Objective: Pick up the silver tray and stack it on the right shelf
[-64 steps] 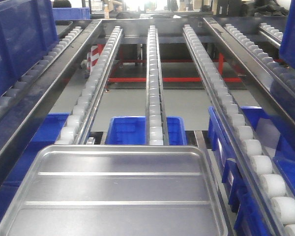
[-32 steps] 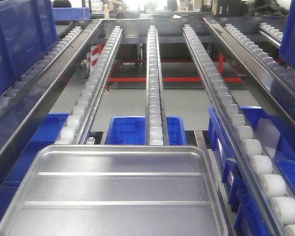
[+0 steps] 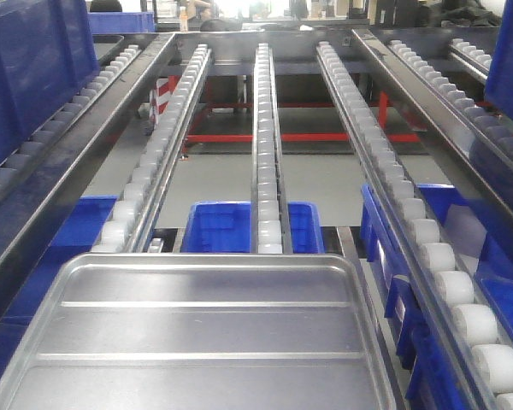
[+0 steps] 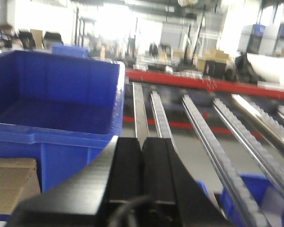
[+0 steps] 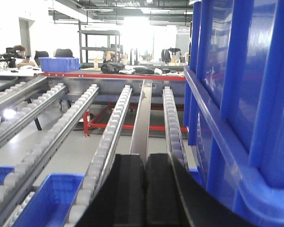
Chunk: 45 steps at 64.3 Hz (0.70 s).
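Observation:
The silver tray (image 3: 205, 329), shiny with two long ridges, fills the bottom of the front view and rests level at the near end of the right shelf (image 3: 268, 154) with its white roller lanes. Neither gripper shows in that view. In the left wrist view my left gripper (image 4: 142, 139) has its black jaws pressed together, with a strip of grey metal (image 4: 80, 175), seemingly part of the gripper, along its left side. In the right wrist view my right gripper (image 5: 145, 156) is shut the same way, pointing down the shelf lanes (image 5: 114, 118). Neither gripper holds the tray.
Blue bins sit below the shelf (image 3: 222, 226) and at the right (image 3: 462, 248). A large blue bin (image 4: 57, 104) stands left of the left gripper. A tall blue bin wall (image 5: 241, 94) is close on the right gripper's right. Steel side rails (image 3: 77, 162) flank the lanes.
The tray has shifted slightly down and toward the camera, its far rim sitting a little lower in the front view. The shelf looks almost unchanged.

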Each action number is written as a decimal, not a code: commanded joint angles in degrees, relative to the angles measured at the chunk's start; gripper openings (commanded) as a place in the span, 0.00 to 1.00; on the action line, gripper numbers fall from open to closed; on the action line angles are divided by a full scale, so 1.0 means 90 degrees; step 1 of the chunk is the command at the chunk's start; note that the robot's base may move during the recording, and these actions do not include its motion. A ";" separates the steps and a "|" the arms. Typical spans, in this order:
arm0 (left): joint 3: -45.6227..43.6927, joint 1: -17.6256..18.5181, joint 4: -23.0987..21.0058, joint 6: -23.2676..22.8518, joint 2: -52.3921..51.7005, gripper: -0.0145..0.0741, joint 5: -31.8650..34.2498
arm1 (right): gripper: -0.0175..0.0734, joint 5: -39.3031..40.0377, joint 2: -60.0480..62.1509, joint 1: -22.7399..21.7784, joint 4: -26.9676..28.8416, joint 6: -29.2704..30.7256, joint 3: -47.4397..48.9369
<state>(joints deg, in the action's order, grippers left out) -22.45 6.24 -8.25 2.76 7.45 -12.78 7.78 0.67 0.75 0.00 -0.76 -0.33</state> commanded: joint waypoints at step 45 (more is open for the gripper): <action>-0.2619 0.0773 -0.1711 0.1738 0.3838 0.05 -0.2991 | 0.62 -0.2429 -0.1917 0.1050 0.1056 -0.0106 0.3062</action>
<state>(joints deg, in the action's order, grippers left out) -44.02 11.69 -21.26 17.91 40.71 -41.23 -13.99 -13.02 7.98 7.64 -1.91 23.20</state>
